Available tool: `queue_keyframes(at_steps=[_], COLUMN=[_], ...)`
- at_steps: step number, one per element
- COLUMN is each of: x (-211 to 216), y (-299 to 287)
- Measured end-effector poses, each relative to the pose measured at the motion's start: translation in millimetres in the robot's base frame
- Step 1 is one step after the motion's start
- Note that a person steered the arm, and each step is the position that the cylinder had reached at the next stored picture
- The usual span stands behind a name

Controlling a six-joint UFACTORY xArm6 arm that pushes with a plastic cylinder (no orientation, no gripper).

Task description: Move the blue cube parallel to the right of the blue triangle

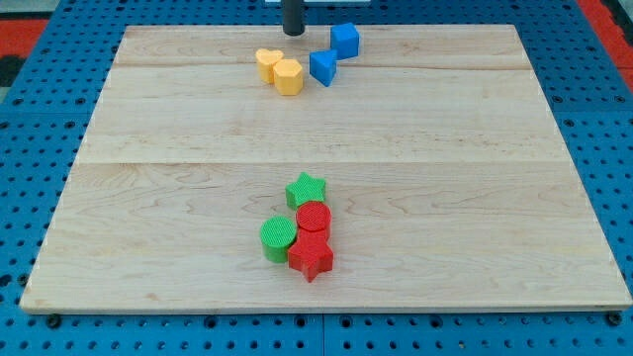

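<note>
The blue cube (345, 40) sits near the view's top, up and to the right of the blue triangle (322, 67), with no visible gap between them. My tip (294, 33) is at the board's top edge, to the left of the blue cube and above the triangle, touching neither block.
A yellow heart (267, 62) and a yellow hexagon (288, 76) lie just left of the blue triangle. Lower in the middle are a green star (306, 189), a red cylinder (314, 219), a green cylinder (279, 237) and a red star (311, 258). The wooden board (495, 198) lies on blue pegboard.
</note>
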State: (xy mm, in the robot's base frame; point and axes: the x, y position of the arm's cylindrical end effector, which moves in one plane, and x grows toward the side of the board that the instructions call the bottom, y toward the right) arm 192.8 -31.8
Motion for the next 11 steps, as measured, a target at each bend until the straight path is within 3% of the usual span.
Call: queue_keyframes(at_steps=[2, 3, 4, 6, 8, 10, 11], x=[-1, 16, 20, 7, 32, 48, 59], y=[85, 94, 90, 26, 82, 46, 79])
